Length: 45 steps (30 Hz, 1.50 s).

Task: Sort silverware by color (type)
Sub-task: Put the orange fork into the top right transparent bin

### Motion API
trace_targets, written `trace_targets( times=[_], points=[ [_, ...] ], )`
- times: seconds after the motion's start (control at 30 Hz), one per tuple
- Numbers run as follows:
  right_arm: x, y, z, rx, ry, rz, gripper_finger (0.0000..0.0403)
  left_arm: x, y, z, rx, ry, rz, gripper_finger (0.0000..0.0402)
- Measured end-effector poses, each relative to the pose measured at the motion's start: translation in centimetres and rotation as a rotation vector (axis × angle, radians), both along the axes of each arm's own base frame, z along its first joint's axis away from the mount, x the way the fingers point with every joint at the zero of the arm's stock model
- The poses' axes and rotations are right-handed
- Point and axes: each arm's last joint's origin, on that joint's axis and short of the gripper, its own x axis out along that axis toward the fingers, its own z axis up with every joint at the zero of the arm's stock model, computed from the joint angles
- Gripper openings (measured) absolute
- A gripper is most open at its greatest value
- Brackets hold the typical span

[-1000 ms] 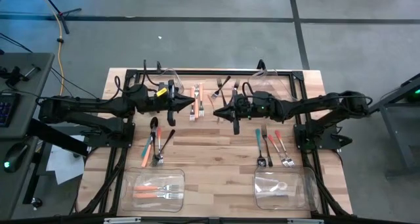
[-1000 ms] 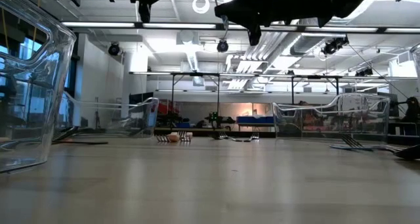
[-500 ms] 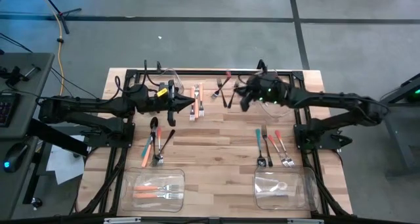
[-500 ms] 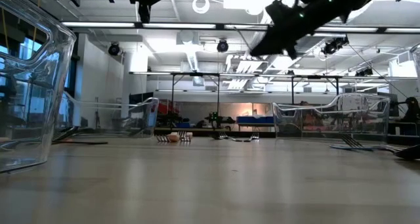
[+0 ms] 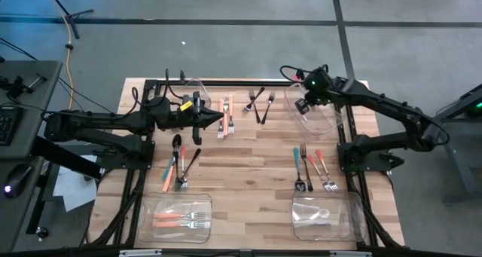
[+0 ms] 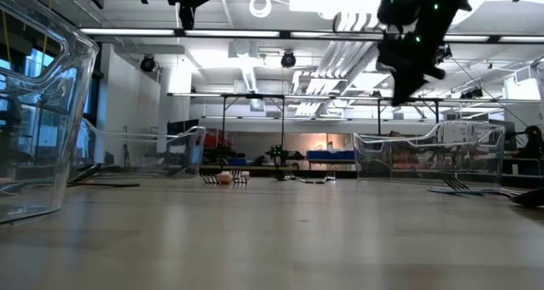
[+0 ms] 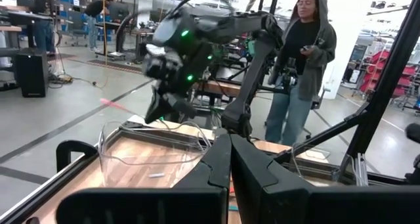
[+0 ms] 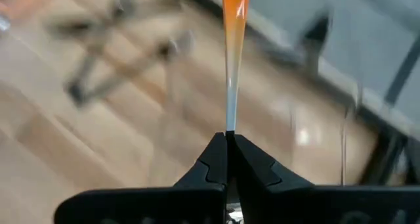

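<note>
My right gripper [image 5: 300,105] hangs above the clear bin [image 5: 320,115] at the far right. It is shut on a red-orange-handled piece of silverware [image 8: 234,14], which also shows in the left wrist view [image 7: 111,104]. My left gripper [image 5: 221,120] is shut and empty, held above the table beside three orange-handled forks [image 5: 225,114]. Black forks [image 5: 260,102] lie on the wood at the far middle. Mixed pieces lie in a left group [image 5: 179,160] and a right group [image 5: 312,170]. My right gripper pinches the piece's bare metal end [image 8: 230,122] between its two fingertips. The fingers hide whether it is a fork or a spoon. The piece sticks straight out ahead of the fingers, its red-orange handle [image 8: 234,14] at the free end. It is lifted clear of the table.
A second clear bin [image 5: 192,87] stands at the far left. The near-left bin [image 5: 162,204] holds orange-handled forks, and the near-right bin [image 5: 350,219] holds a pale spoon. A black frame [image 5: 226,82] rims the table. A person [image 7: 308,60] stands beyond the table's right side.
My right gripper has swung from the middle of the table toward the far right edge, turning as it went. It now hangs over the far-right clear bin.
</note>
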Motion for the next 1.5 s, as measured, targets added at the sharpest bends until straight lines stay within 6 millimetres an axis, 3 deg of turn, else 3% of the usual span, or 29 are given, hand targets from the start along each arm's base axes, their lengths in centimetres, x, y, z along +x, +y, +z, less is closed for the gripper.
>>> trace_targets(
  times=[0.1, 0.27, 0.57, 0.97, 1.5],
  points=[
    [-1.0, -0.5, -1.2, 0.144, 0.075, -0.038, 0.0000, 0.0, 0.0, 0.0, 0.000, 0.000, 0.001, 0.0000],
    [-1.3, -1.6, -2.6, 0.233, 0.134, -0.076, 0.0000, 0.0, 0.0, 0.0, 0.005, 0.001, 0.002, 0.0000],
    [0.2, -3.2, -6.3, 0.390, 0.230, -0.055, 0.0000, 0.0, 0.0, 0.0, 0.018, 0.003, 0.003, 0.0000],
    [1.8, -4.7, -10.0, 0.440, 0.295, -0.039, 0.0000, 0.0, 0.0, 0.1, 0.019, -0.010, 0.016, 0.0000],
    [2.2, -5.1, -10.9, 0.435, 0.292, -0.032, 0.0019, 0.0, 0.1, 0.3, 0.030, -0.028, 0.031, 0.0000]
  ],
)
